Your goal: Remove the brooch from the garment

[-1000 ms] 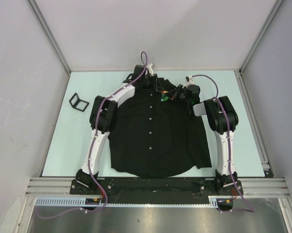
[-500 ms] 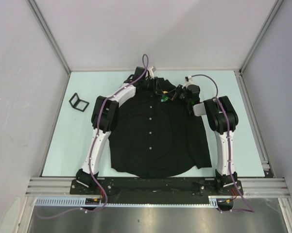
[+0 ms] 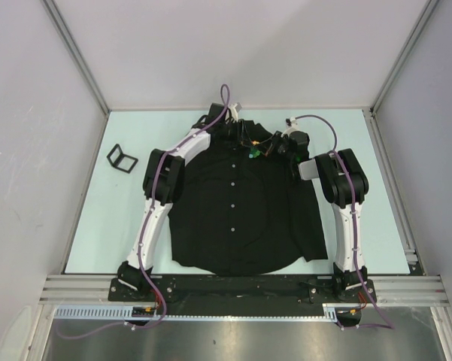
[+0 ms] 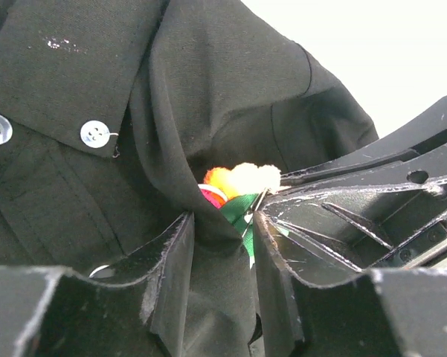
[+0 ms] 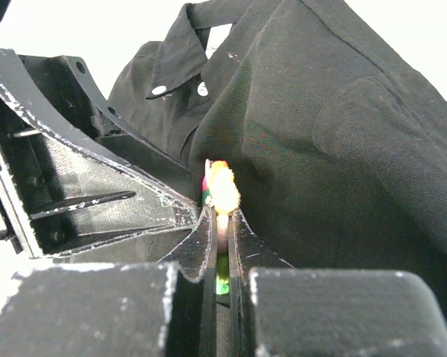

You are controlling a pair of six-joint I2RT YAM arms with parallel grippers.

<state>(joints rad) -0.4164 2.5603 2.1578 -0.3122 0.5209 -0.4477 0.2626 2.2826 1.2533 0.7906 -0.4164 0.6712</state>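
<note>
The black shirt [image 3: 237, 207] lies flat on the table, collar at the far end, with a row of white buttons. The brooch [image 3: 253, 151] sits right of the collar; its yellow, orange, pink and green parts show in the left wrist view [image 4: 238, 186] and the right wrist view [image 5: 223, 190]. My right gripper [image 3: 267, 147] is shut on the brooch, edge-on between the fingertips [image 5: 222, 223]. My left gripper [image 3: 241, 139] is part open around a fold of shirt fabric [image 4: 219, 230] just beside the brooch, touching my right gripper's fingers [image 4: 357, 216].
A small black folded bracket [image 3: 121, 157] lies on the pale green table [image 3: 383, 218] left of the shirt. Grey walls and metal rails enclose the table on all sides.
</note>
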